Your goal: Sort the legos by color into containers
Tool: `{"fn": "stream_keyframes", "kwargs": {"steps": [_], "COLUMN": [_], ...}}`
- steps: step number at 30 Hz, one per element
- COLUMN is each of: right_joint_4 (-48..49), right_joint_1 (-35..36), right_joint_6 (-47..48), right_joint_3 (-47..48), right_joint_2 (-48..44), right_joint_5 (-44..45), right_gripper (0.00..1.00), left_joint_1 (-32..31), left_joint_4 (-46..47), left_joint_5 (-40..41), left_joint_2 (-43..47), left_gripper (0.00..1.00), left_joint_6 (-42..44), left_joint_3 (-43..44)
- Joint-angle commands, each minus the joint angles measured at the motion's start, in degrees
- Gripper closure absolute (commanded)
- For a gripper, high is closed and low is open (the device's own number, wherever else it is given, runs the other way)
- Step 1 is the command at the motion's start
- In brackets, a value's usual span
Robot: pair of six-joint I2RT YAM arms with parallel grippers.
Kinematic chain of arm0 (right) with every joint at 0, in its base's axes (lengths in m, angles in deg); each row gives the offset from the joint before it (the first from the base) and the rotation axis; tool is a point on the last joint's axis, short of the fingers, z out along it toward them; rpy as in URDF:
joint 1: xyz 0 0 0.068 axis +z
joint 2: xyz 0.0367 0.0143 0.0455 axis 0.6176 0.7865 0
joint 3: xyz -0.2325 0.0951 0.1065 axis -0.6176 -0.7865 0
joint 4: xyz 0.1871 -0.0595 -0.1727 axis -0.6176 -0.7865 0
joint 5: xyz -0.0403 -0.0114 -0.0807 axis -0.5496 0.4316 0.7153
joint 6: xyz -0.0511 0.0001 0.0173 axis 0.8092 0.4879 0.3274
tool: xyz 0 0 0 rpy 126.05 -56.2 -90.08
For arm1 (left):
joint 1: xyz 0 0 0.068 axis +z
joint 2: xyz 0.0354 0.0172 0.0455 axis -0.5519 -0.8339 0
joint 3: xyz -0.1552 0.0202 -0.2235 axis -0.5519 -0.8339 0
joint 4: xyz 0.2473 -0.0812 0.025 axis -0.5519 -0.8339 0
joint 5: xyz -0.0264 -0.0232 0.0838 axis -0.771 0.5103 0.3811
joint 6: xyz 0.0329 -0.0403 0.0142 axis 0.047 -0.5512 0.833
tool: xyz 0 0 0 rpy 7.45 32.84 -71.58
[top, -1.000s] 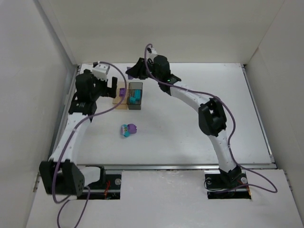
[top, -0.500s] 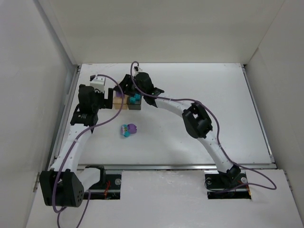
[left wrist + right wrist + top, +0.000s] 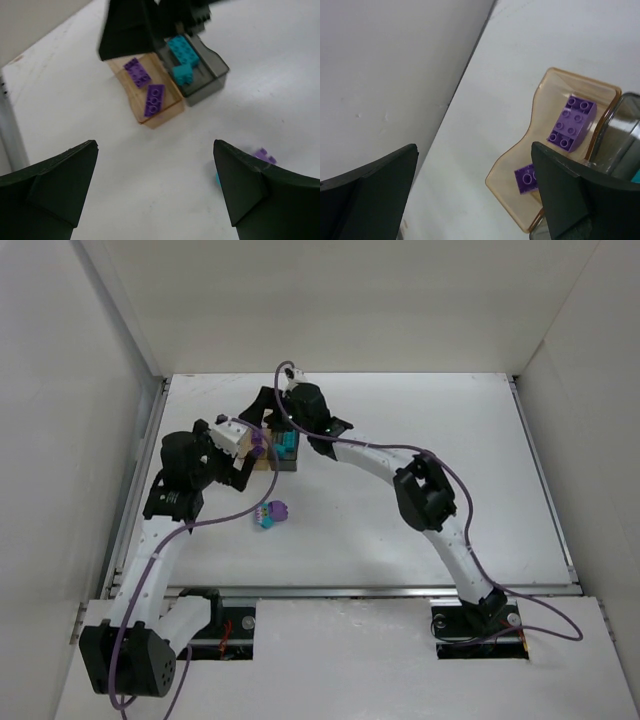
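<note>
1. Surface: a flat white table [image 3: 430, 440], matte and evenly lit, closed in by plain white walls [image 3: 60, 390] on the left, back and right (both arm bases sit at its near edge).
2. Containers: the amber bin [image 3: 161, 119] and the grey bin [image 3: 206, 89] stand side by side, long walls touching, in the far left part of the table.
3. Contents: two purple bricks [image 3: 155, 99] lie flat, studs up, in the amber bin. Two teal bricks [image 3: 182, 50] lie close together in the grey bin.
4. Unsorted: a small cluster of loose bricks [image 3: 270, 512], teal and purple and touching one another, lies on the bare table, nearer the arm bases and apart from the bins.
5. Left gripper [image 3: 154, 150]: jaws spread wide, nothing between them, in contact with nothing. It hangs above the table on the near side of the bins, with the loose cluster low and to the right in its wrist view.
6. Right gripper [image 3: 474, 147]: jaws likewise spread wide and holding nothing. It is over the far end of the bins, its camera looking down into the amber bin. From the left wrist view its dark fingers hide the far ends of both bins (contact with a rim cannot be determined).
</note>
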Motion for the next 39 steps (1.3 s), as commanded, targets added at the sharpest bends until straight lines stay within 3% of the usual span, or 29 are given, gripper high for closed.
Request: {"fn": "stream_keyframes", "kwargs": {"steps": [1, 4, 7, 12, 15, 17, 21, 34, 39], "right_joint_4": [3.38, 3.38, 3.38, 2.51, -6.00, -11.09, -12.09, -12.09, -14.80], "right_joint_1": [-0.39, -0.92, -1.72, -6.46, -3.32, -0.59, 5.21, 8.92, 8.92], "right_joint_6": [14.30, 28.71, 42.52, 58.78, 72.40, 77.07, 78.85, 79.38, 81.48], "right_joint_3": [-0.87, -12.81, -28.62, -49.63, -50.37, -47.30, -44.92, -34.04, -32.18], "right_joint_2": [-12.23, -23.56, -34.63, -44.85, -43.64, -40.13, -34.85, -21.85, -20.51], "right_joint_5": [-0.17, 3.24, 3.70, -20.80, -28.88, -27.17, -21.72, -16.00, -19.67], "right_gripper": [0.00, 0.00, 0.00, 0.00, 0.00, 0.00, 0.04, 0.05, 0.05], "left_joint_1": [0.06, 0.66, 3.12, 3.66, 4.88, 5.85, 7.17, 7.70, 7.70], "left_joint_4": [-8.72, -13.57, -11.91, -12.78, -12.78, -9.02, -4.79, -4.17, -4.17], "left_joint_5": [-11.76, -11.76, -14.29, -13.00, -6.59, 0.24, 8.62, 10.30, 9.16], "left_joint_2": [-2.35, -4.83, -2.47, 2.03, 2.64, 2.64, 3.26, 2.73, 2.73], "left_gripper": [0.00, 0.06, 0.10, 0.18, 0.18, 0.18, 0.18, 0.15, 0.15], "left_joint_6": [9.61, 9.62, 8.13, 14.08, 11.39, 3.93, -1.63, -1.63, -1.63], "left_joint_3": [4.24, 6.71, 5.32, 0.04, -0.49, -1.19, -1.72, -3.31, -3.31]}}
